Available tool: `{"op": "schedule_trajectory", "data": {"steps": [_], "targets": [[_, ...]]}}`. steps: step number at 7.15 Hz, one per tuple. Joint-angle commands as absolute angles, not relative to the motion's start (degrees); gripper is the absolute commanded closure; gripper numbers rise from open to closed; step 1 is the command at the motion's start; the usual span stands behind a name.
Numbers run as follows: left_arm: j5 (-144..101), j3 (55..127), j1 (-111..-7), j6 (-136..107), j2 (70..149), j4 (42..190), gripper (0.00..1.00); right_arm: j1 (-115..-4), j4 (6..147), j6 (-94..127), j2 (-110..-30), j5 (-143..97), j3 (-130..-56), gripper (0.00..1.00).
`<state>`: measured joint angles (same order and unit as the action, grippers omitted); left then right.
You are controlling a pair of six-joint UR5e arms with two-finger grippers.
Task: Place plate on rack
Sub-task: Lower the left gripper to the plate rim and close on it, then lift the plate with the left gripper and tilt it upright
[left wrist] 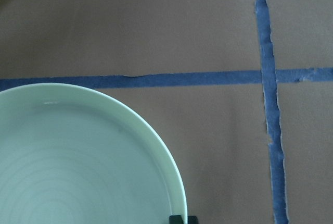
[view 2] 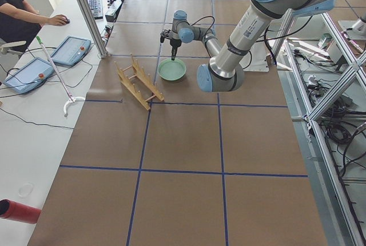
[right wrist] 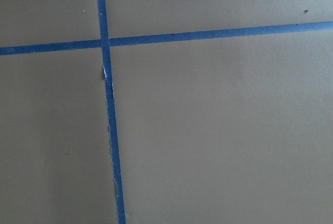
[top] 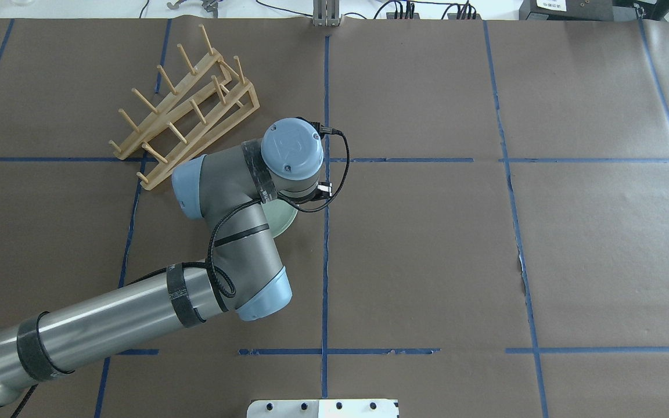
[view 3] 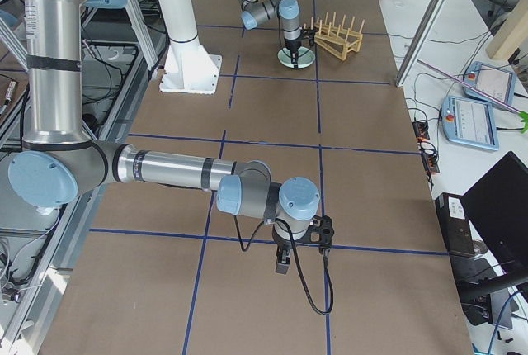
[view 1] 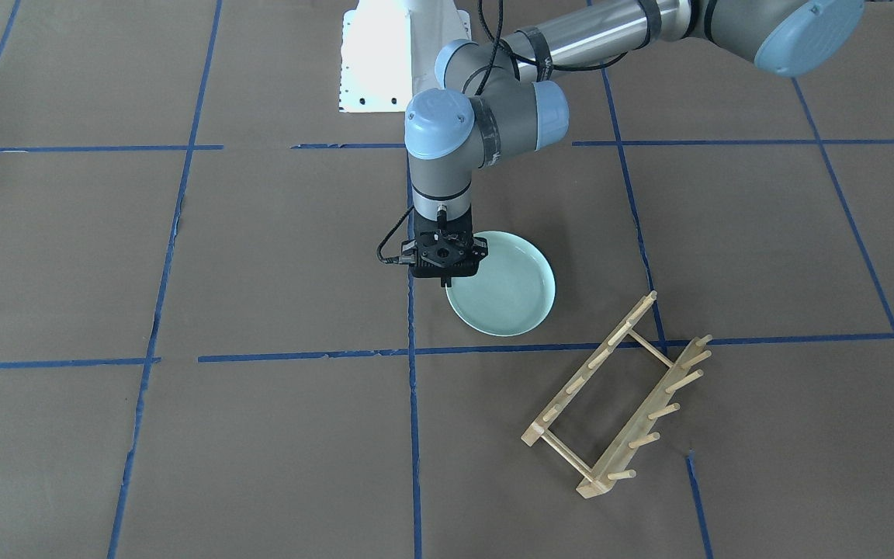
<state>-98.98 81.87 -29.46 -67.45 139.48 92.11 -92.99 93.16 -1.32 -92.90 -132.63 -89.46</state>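
Green plate (view 1: 509,291) lies on the worktop (view 1: 183,256), your left fingers (left wrist: 183,219) at its rim. They are nearly closed, but you cannot tell how open the right fingers (view 3: 281,266) are.

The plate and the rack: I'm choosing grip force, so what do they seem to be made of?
The plate looks like glazed ceramic: pale mint green, glossy, with soft highlights and faint concentric rings in the left wrist view. Glossy melamine cannot be ruled out. The rack looks like bare or lightly finished light wood, perhaps bamboo, with matte tan rails and round dowel pegs.
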Motion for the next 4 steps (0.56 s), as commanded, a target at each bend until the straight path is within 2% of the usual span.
{"op": "schedule_trajectory", "data": {"steps": [1,4], "targets": [[-99.40,93.46,-30.75,-67.41,139.57,80.74,1.00,-92.99,93.16,-1.32,-92.90,-132.63,-89.47,0.00],[-103.80,106.14,-37.15,-67.32,140.19,71.46,1.00,-92.99,93.16,-1.32,-92.90,-132.63,-89.47,0.00]]}}
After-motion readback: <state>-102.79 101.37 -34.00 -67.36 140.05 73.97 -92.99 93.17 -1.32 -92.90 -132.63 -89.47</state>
